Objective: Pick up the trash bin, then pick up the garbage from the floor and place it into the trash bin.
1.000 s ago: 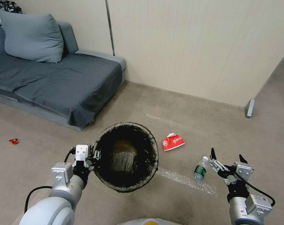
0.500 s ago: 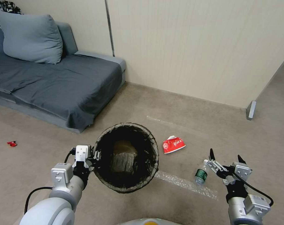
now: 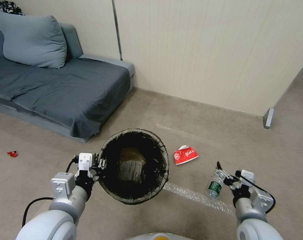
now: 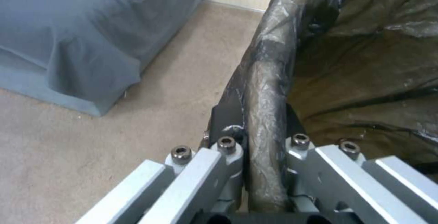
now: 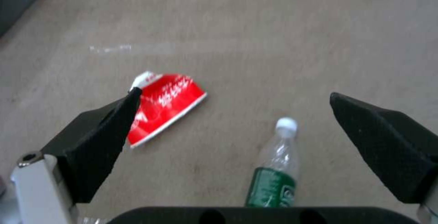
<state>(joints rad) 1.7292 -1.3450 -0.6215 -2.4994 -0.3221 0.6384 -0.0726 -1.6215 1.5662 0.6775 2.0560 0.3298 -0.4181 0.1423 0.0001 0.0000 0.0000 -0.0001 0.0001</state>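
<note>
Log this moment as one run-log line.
left gripper: shut on trash bin rim, bin held up | right gripper: open, above bottle on floor | red cup: on floor

Left hand: clamped on the near-left rim of the trash bin, holding it off the floor with its mouth tilted toward the camera.
Trash bin: round, lined with a dark bag folded over the rim; only the bag lining shows at the bottom.
Right hand: at the right, still well above the bottle, fingers spread.
Bottle: clear with a green label, lying on the floor, white cap toward the wall.
Red-and-white cup: crushed, on the floor between bin and bottle.
Red scrap: on the floor far left, near the grey sofa.
Tape strip: shiny, on the floor before the bin.
</note>
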